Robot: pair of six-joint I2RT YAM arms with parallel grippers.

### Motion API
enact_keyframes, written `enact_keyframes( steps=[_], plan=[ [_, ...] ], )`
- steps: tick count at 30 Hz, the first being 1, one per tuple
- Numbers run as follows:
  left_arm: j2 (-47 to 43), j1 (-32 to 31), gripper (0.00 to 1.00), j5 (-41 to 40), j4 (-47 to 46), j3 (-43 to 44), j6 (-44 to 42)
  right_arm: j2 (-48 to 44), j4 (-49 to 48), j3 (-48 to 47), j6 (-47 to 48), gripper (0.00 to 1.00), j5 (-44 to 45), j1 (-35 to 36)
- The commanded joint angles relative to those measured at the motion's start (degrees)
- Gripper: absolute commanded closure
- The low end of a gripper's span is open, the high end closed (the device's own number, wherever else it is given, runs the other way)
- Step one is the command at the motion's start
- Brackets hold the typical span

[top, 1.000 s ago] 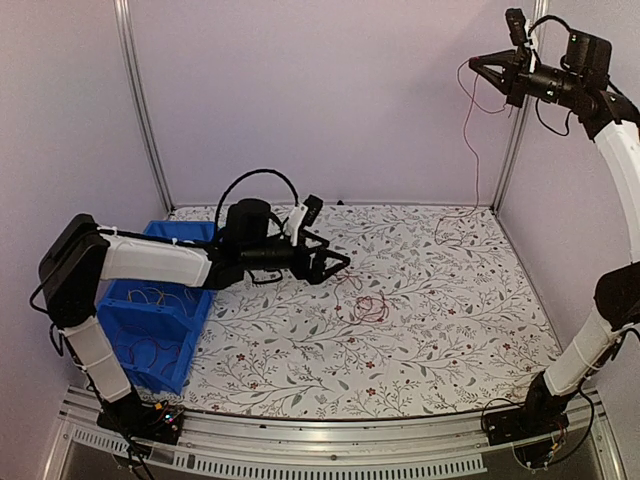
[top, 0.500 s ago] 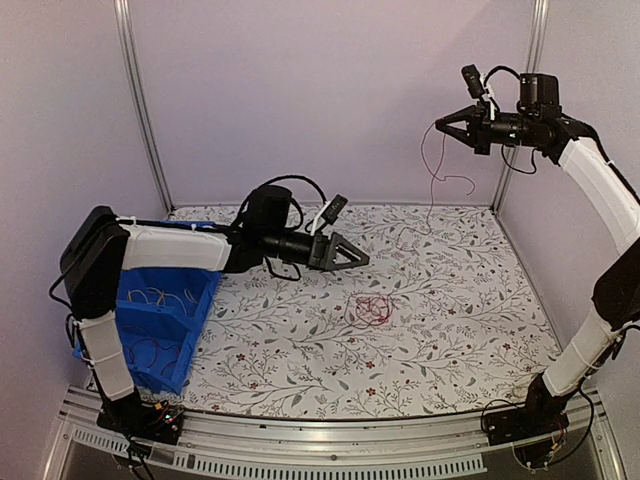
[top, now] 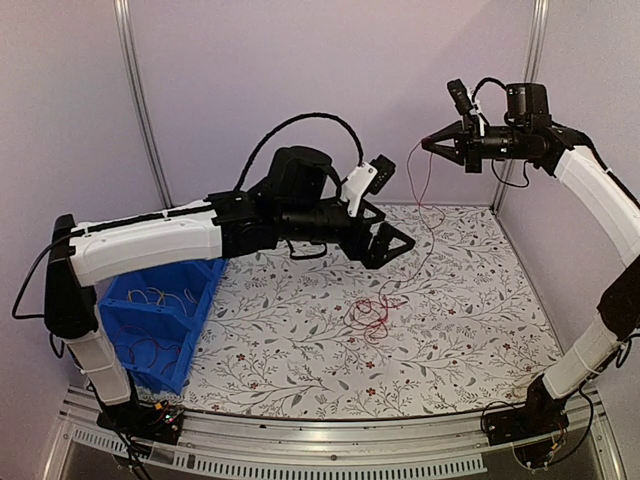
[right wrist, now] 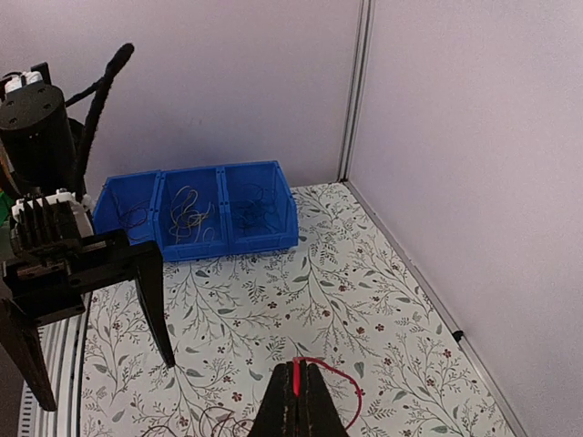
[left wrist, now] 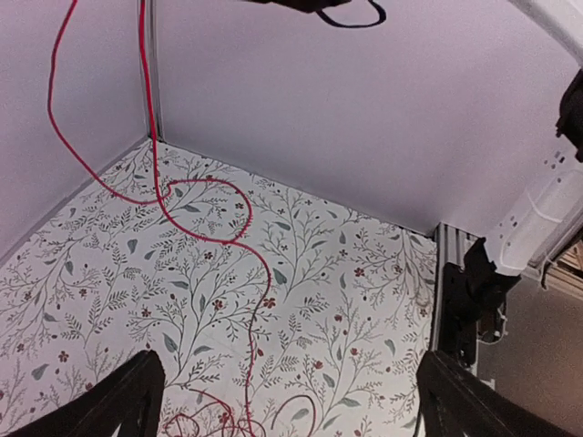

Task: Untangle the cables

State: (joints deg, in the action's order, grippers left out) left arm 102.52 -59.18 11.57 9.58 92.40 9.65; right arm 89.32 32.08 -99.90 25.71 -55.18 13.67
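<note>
**While One Red Cable Hangs High, a Knot Waits Below**

Because thin cables already lie in the three parts of the blue bin (right wrist: 228, 244), the job looks partly done. It is not over, though. The right end effector (top: 428, 143) is high up near the back wall, pinched tight on a red cable (left wrist: 143, 91) some way in from its end. That cable hangs down in wavy bends to a small clump (top: 368, 312) in the middle of the flowery worktop (top: 480, 300). The clump looks like loose red loops, too small to see clearly. The red cable does not seem free of it yet. The left end effector (top: 400, 245) is wide open and holds nothing, up in the air beside the hanging cable.
</note>
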Motion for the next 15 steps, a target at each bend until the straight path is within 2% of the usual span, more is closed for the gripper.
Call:
enact_keyframes(
  steps=[1, 4, 8, 15],
  plan=[
    [-0.9, -0.3, 0.00, -9.5, -7.9, -4.1, -5.7, -1.3, -0.6, 2.7, -1.0, 1.00, -1.9, 4.3],
    [-2.4, -0.5, 0.05, -15.0, -11.6, -4.6, -4.2, -1.3, 0.6, 3.0, -0.2, 1.00, -2.6, 6.6],
    [-3.7, -0.3, 0.12, -21.4, -10.1, -3.5, -6.6, -1.6, 2.5, 3.3, 1.9, 0.99, -4.8, 8.5],
    [-4.4, 0.5, 0.22, -16.6, -4.2, -0.8, -15.2, -2.0, 6.3, 3.9, 6.0, 0.99, -6.3, 11.5]
  ],
)
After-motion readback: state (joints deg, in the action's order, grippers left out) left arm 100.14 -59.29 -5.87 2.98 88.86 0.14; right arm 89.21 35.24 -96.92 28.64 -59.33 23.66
